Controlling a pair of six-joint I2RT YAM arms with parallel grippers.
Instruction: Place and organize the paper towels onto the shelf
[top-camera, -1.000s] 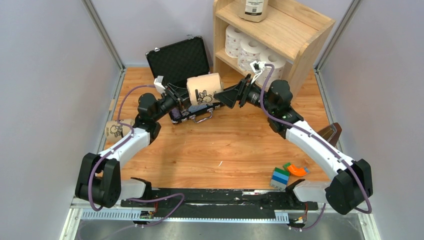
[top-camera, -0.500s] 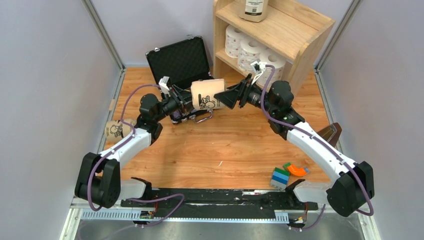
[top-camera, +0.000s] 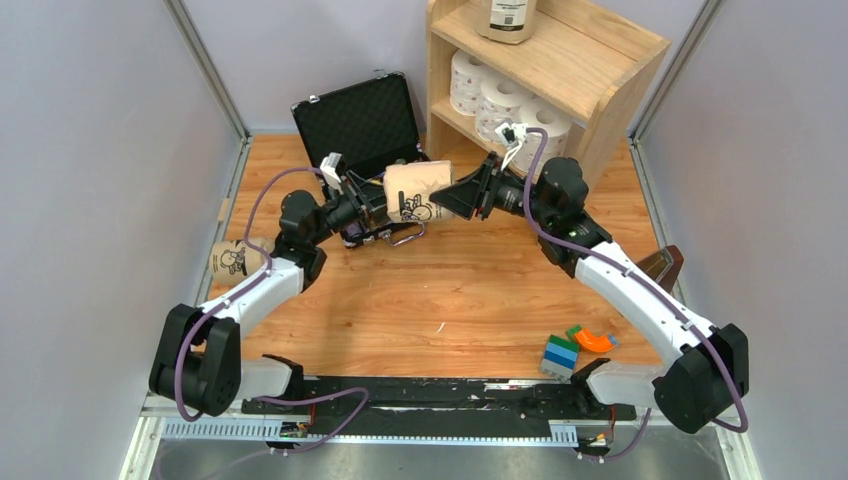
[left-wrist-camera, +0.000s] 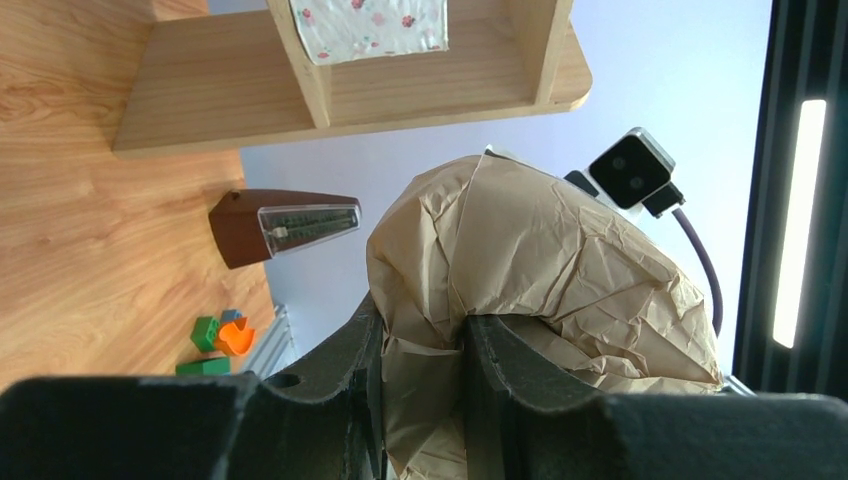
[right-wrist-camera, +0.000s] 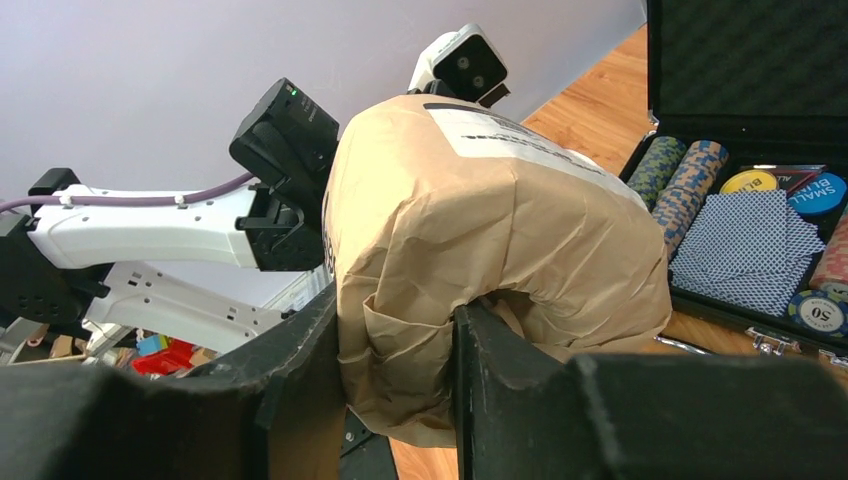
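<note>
Midair, left pincer (top-camera: 385, 198) and right pincer (top-camera: 453, 195) both clamped on roll (top-camera: 418, 188) wrap; opposed pull may tear it. Early release drops it.

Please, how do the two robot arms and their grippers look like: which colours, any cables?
Both arms have white link shells with black joints and bases. A purple cable loops along the left arm and another along the right arm. The left gripper and right gripper have broad, matte black fingers. A small white camera sits on each wrist.

left tool (left-wrist-camera: 420, 345) | pinching tan roll (left-wrist-camera: 545, 255) at crumpled end | shelf (left-wrist-camera: 340, 95) beyond | metronome (left-wrist-camera: 285, 225) beside shelf
</note>
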